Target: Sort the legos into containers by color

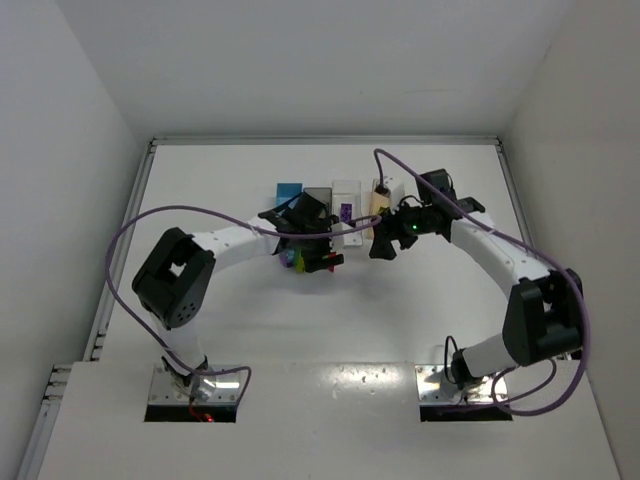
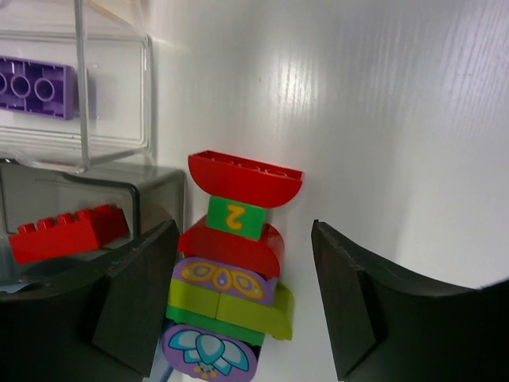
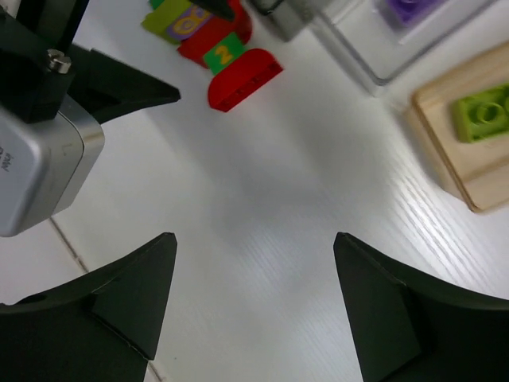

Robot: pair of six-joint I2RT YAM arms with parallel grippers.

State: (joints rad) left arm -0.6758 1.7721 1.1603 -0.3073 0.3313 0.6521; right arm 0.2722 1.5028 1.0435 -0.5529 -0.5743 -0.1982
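Mixed stack on its side, both hands spread wide and empty

The counter [image 1: 330,330] has the bins lined up at the far side, and the grey bin [image 2: 79,199] has a red brick [image 2: 67,231] in it. The left hand [image 2: 242,267] straddles the stack [image 2: 227,278] lying just near of that bin, while the right hand [image 3: 254,243] hovers off to its right. Reckon it's light, stiff, glossy plastic, so slippery, and the joints could pop. I'd pinch the flat sides of the lime brick [image 2: 231,306], not the curved red bits [image 2: 245,179].
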